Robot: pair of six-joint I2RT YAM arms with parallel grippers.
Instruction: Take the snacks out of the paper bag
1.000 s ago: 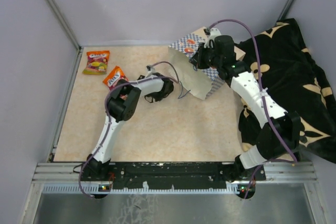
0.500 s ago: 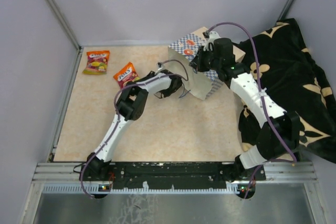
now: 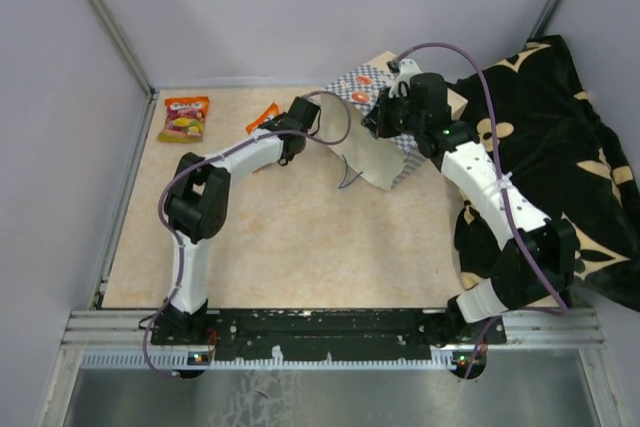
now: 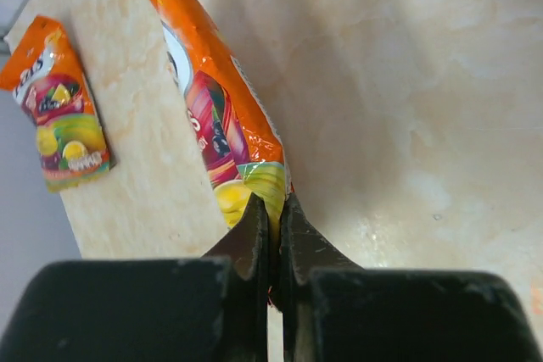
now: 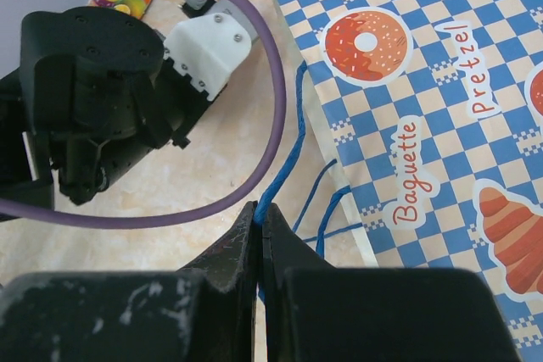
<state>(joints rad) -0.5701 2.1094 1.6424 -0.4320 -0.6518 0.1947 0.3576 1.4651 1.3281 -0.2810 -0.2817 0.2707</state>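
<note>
The paper bag (image 3: 372,139), with blue-white checked sides, lies on its side at the back of the table. It also shows in the right wrist view (image 5: 424,108). My right gripper (image 3: 385,119) (image 5: 260,214) is shut on its thin blue cord handle (image 5: 284,158). My left gripper (image 3: 278,127) (image 4: 273,209) is shut on the lower edge of an orange snack packet (image 3: 263,117) (image 4: 225,116), held on edge above the table, left of the bag. A second orange packet (image 3: 185,119) (image 4: 59,116) lies flat at the back left. Any snacks inside the bag are hidden.
A black cloth with gold flower marks (image 3: 560,147) covers the right side. Grey walls close the table at the back and left. The left arm's purple cable (image 5: 254,108) loops in front of the bag's handle.
The left arm has swung, its elbow moving left. The orange packet in its gripper has moved toward the back, nearer the bag. The right gripper has stayed on the cord.
</note>
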